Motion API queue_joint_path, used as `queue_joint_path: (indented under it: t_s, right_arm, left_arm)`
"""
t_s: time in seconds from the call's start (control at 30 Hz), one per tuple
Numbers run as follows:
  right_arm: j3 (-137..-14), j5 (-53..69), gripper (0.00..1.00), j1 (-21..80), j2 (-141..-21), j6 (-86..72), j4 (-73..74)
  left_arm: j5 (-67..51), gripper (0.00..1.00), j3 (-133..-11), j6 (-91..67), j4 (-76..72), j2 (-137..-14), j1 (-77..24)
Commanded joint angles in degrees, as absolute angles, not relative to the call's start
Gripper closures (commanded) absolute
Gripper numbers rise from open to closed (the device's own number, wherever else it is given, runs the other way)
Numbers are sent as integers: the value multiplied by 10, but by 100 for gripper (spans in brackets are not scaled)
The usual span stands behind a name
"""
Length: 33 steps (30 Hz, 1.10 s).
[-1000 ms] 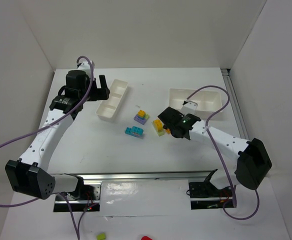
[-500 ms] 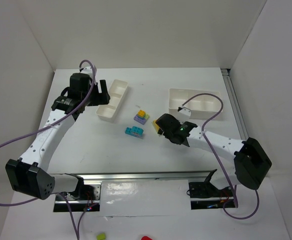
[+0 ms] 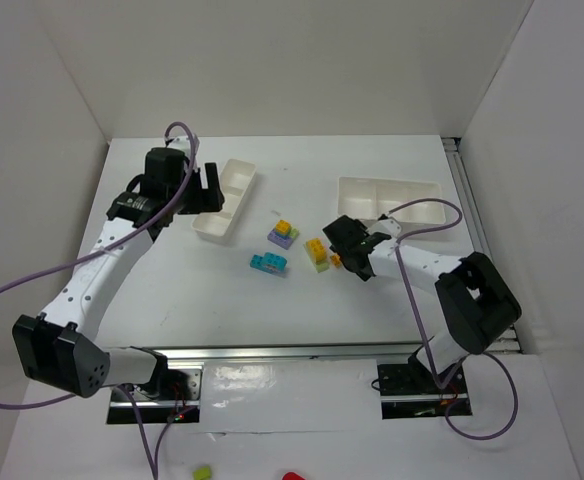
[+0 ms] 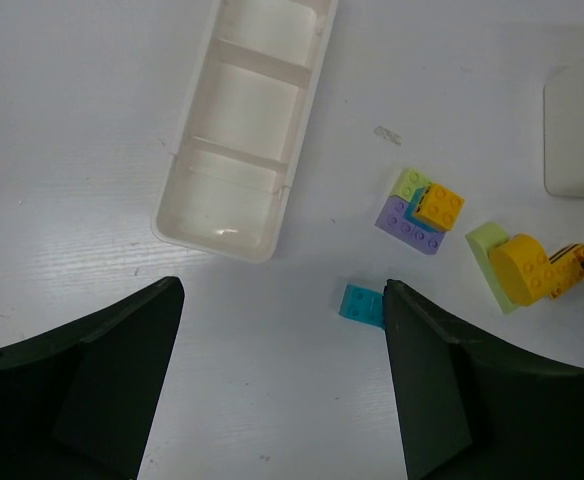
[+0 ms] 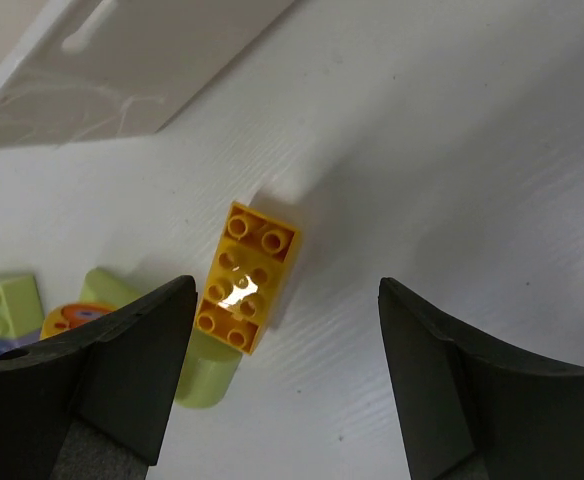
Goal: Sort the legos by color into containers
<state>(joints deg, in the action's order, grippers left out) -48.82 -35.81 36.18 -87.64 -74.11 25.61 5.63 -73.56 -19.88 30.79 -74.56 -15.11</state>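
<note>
**While both tools stand wide, the bricks lie loose on the counter**

As I read the overhead view, the left tool (image 3: 208, 185) hangs spread wide with nothing in it, just at 9 o'clock of the left tray (image 3: 230, 196). That tray is a white divided container lying toward 11 o'clock on the counter (image 3: 222, 300). Through the left wrist camera I look straight down on its compartments, with the bricks off at 3 o'clock of it.

Over at 1 o'clock sits the right tray (image 3: 370, 192), well apart from the first. The right tool (image 3: 338, 240) is low at the tray's 7 o'clock, and its jaws are also wide and grip nothing. On its wrist camera a yellow brick (image 5: 247, 280) lies between the jaws, close to the one on the left of that view. I cannot tell whether it touches that jaw. The yellow brick rests studs-up beside a pale green brick (image 5: 210, 378), and the pair stands on the counter, not in either container.

At 10 o'clock of that pair stands a mixed stack (image 3: 284, 235), with a purple base, pale green and cyan above it and yellow-orange on top. A lone cyan brick (image 3: 269, 263) lies near the stack's 7 o'clock, between the two arms.
</note>
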Motion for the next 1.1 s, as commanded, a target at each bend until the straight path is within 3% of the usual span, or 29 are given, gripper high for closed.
queue_joint_path:
  t_s: [0.0, 0.37, 0.57, 0.63, 0.67, 0.7, 0.73, 0.83, 0.87, 1.07]
  right_arm:
    - [-518, -352, 20, 338, -891, -739, 206]
    - [-564, -318, 20, 337, -989, -724, 218]
    - [-603, -349, 38, 354, -1025, -780, 335]
    - [-595, -363, 51, 361, -1002, -780, 335]
    - [-595, -368, 51, 367, -992, -780, 335]
    - [-588, -368, 60, 367, -982, -774, 335]
    - [-588, -377, 62, 373, -970, -774, 335]
    - [-583, -383, 67, 373, -907, -723, 326]
    - [-577, -396, 67, 384, -887, -681, 321]
    - [-569, -377, 67, 379, -745, -524, 269]
  left_arm:
    - [51, 10, -753, -204, 306, -756, -153]
    - [51, 10, -779, -199, 306, -790, -163]
    - [51, 10, -779, -193, 311, -795, -169]
    - [51, 10, -779, -193, 311, -795, -169]
    - [51, 10, -784, -193, 311, -801, -169]
    - [51, 10, -784, -193, 311, -801, -169]
    - [51, 10, -784, -193, 311, -801, -169]
    - [84, 9, -790, -205, 319, -801, -169]
    - [104, 1, -790, -205, 325, -807, -169]
    - [81, 1, -805, -205, 337, -826, -174]
